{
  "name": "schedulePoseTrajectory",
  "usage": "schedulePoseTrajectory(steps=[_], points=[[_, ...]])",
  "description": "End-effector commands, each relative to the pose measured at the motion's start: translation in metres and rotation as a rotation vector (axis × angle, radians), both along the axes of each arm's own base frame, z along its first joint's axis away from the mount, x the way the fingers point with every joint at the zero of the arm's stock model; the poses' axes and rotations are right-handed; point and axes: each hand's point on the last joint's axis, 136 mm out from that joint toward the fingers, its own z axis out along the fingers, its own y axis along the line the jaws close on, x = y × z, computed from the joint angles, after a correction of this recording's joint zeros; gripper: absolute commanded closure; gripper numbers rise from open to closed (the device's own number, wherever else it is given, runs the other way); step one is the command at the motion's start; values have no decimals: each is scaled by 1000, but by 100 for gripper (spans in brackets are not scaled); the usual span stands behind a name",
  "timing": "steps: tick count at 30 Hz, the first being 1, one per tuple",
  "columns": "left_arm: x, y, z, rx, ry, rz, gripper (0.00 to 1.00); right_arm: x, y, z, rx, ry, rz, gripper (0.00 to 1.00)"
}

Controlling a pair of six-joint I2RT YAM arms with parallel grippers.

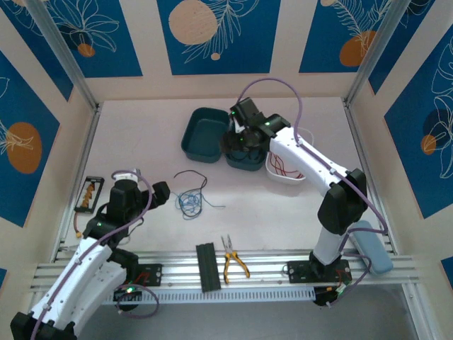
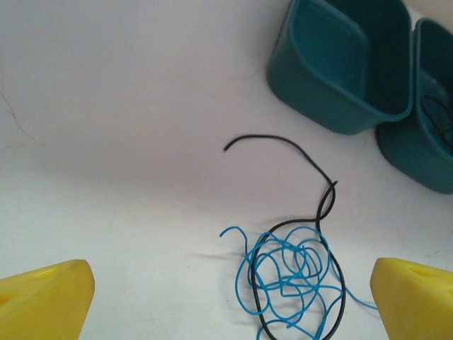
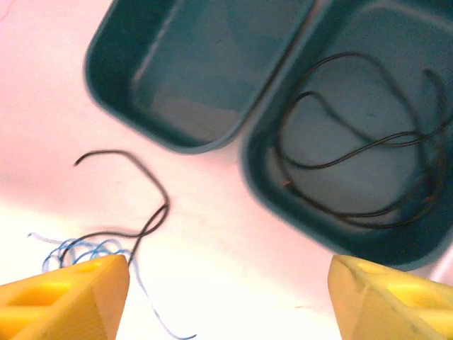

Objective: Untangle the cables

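A tangle of cables lies on the white table: a blue cable (image 2: 294,273) bunched in loops, with a black cable (image 2: 311,159) running around and out of it. The tangle (image 1: 190,199) sits just right of my left gripper (image 1: 161,191). That gripper (image 2: 230,301) is open, with the tangle ahead between its yellow fingertips (image 2: 42,301). Another black cable (image 3: 361,163) lies coiled inside the right teal bin (image 3: 283,191). My right gripper (image 3: 230,301) hovers open and empty by that bin's near edge (image 1: 239,134). Red cables (image 1: 283,168) rest in a white bowl (image 1: 272,170).
A second teal bin (image 1: 191,138) stands left of the first. At the near rail lie yellow-handled pliers (image 1: 232,261) and a black block (image 1: 206,267). A small connector part (image 1: 88,195) sits at the left and a light blue case (image 1: 371,244) at the right.
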Motion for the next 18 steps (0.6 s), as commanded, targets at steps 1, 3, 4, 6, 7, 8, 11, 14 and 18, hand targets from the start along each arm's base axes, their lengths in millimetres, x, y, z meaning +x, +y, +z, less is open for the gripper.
schedulePoseTrajectory(steps=[1,3,4,6,7,8,11,14,18], points=[[4,-6,-4,-37,17,-9,0,-30,17,-30,8,144,-41,29],[5,-7,-8,-42,35,-11,0,-44,30,-48,7,218,-49,33],[5,-8,-10,-43,43,-13,0,-49,35,-55,7,245,-54,35],[6,-9,-13,-47,52,-12,0,-57,51,-73,19,297,-50,39],[6,-10,-15,-47,56,-14,0,-59,55,-79,19,321,-58,41],[7,-10,-16,-48,57,-17,0,-60,58,-88,11,351,-72,44],[6,-11,-20,-48,67,-18,0,-64,70,-108,-3,414,-92,49],[5,-10,-22,-46,71,-15,0,-66,85,-125,-8,439,-83,51],[4,-9,-23,-45,72,-14,0,-65,94,-144,-57,455,-85,52]])
